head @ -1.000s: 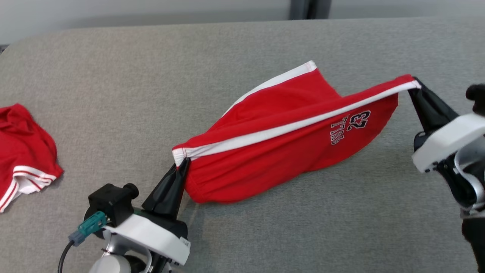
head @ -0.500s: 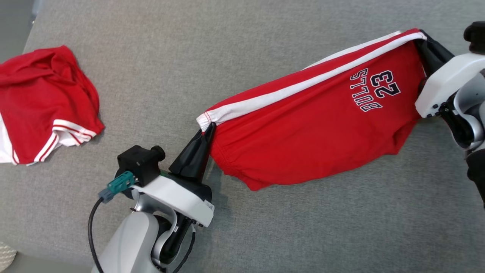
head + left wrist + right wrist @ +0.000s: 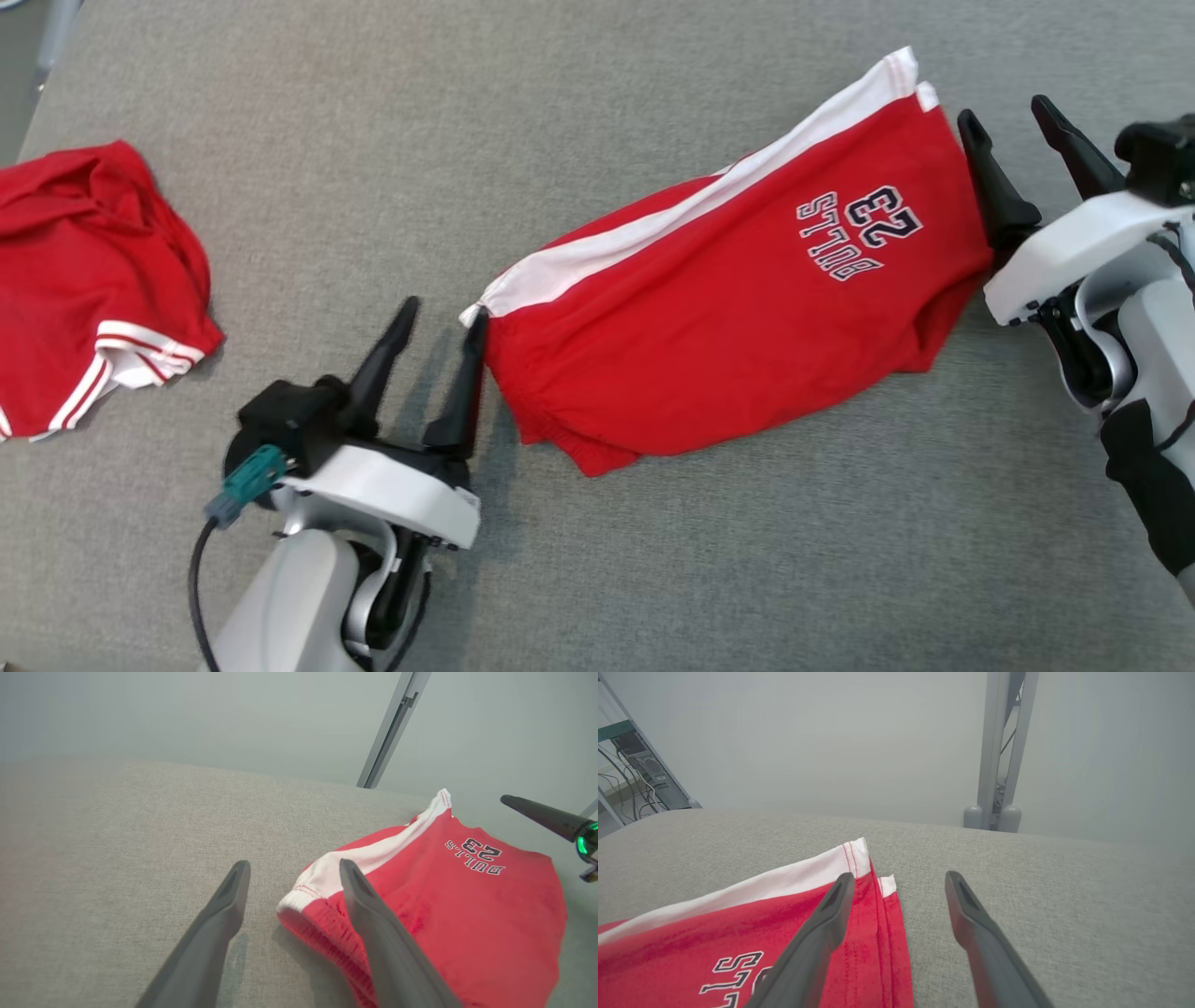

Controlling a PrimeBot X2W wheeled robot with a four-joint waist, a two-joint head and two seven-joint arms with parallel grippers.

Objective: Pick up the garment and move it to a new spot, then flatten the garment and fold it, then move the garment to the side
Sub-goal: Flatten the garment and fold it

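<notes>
Both wide open, the left gripper [image 3: 446,311] and right gripper [image 3: 1004,109] flank the red shorts [image 3: 728,317], lying rumpled near the worktop's [image 3: 467,112] middle; relocation seemingly done, flattening, folding, side-move remain.

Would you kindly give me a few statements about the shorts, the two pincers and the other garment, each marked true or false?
1. The left pincer and the right pincer are both open and hold nothing. True.
2. The shorts hang in mid-air. False: they lie on the grey surface.
3. The print on the shorts reads BULLS 23. True.
4. The second red garment lies to the right of the shorts. False: it lies to their left.
</notes>
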